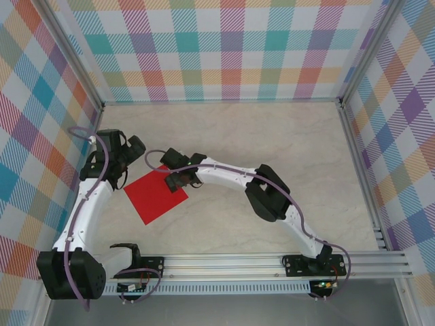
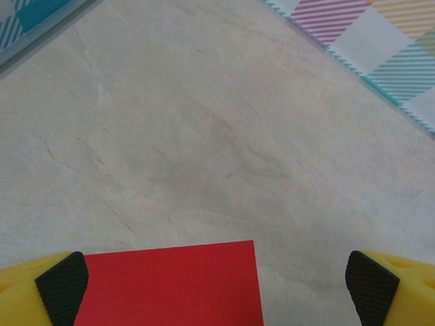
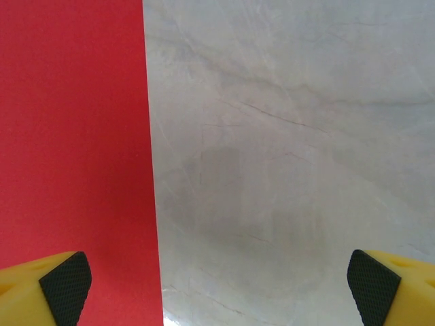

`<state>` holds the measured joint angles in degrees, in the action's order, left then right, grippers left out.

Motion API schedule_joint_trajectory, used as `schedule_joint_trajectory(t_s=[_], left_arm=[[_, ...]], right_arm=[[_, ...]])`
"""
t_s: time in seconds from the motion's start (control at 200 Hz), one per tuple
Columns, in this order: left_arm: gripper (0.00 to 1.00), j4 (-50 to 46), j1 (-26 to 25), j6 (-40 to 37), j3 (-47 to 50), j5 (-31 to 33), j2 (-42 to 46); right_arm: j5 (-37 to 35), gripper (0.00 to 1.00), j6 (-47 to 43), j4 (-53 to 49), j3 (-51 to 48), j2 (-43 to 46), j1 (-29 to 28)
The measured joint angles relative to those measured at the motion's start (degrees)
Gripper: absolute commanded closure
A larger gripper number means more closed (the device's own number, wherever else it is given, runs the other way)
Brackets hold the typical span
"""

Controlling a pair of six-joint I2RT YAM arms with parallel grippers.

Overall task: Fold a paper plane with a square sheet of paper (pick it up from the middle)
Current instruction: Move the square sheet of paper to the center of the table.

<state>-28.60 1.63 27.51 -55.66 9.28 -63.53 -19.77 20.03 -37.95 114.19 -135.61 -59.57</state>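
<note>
Top external: plain square sheet of paper (image 1: pixel 153 196) on table (image 1: pixel 272 142).

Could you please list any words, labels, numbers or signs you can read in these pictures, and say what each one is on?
No readable text in any view.
The red sheet of paper is plain and unmarked.
The table and the checked walls carry only patterns.
The small circuit board at the table's near edge: any print is too small to read.
</note>
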Motion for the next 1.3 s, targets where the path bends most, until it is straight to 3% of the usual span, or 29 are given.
schedule_joint_trajectory(t_s=[0.415, 0.645, 0.905, 1.12, 1.3], left_arm=[[0.00, -0.02, 2.38, 1.88, 0.59, 0.92, 1.03], [0.00, -0.26, 2.43, 1.86, 0.76, 0.87, 1.03], [0.00, -0.26, 2.43, 1.86, 0.76, 0.55, 1.03], [0.00, -0.26, 2.43, 1.86, 0.76, -0.50, 1.01], [0.00, -0.33, 2.43, 1.86, 0.76, -0.85, 0.74]], right_arm=[[-1.73, 0.00, -4.44, -4.28, 5.03, -4.90, -0.81], [-2.69, 0.00, -6.71, 1.60, -10.64, 4.07, 1.31], [-3.74, 0.00, -7.69, 5.44, -29.99, 16.46, 12.81], [-4.20, 0.00, -7.28, 2.75, -30.51, 17.79, 17.42], [2.73, 0.00, -3.91, -0.83, -29.09, 19.58, 16.68]])
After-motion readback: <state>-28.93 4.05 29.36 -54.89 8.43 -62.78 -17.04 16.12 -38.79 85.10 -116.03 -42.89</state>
